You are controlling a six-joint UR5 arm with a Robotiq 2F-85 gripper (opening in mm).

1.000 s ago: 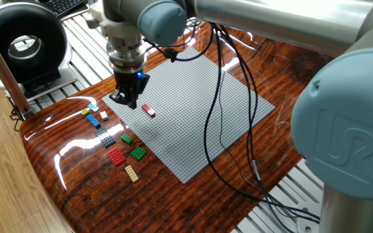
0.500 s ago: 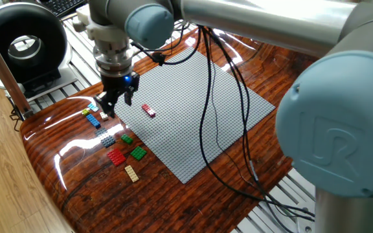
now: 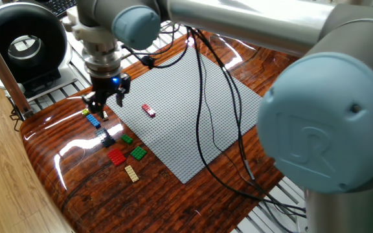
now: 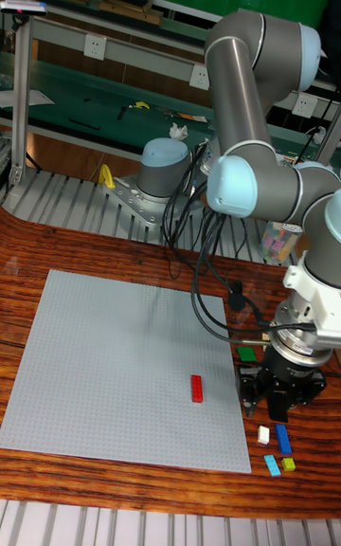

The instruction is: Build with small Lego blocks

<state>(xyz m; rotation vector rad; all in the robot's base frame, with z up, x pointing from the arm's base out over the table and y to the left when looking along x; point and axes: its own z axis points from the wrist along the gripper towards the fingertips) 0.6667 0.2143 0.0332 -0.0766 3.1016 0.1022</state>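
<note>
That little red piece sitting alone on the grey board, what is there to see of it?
The red brick is a small, narrow, glossy plastic piece, longer than wide; its studs are visible along its top. It lies flat on the grey baseplate, near the edge that faces the loose bricks, set square to the board's grid. Only the baseplate touches it; the gripper hangs off to one side.

1. Baseplate (image 3: pixel 186 110): plain grey, studded all over.
2. Red brick (image 3: pixel 149 110) on it.
3. Loose bricks: red (image 3: pixel 116 156), green (image 3: pixel 138 153), tan (image 3: pixel 131 173), blue (image 3: pixel 94 120).
4. Surface (image 3: pixel 76 175): glossy reddish-brown woodgrain (very streaky).
</note>
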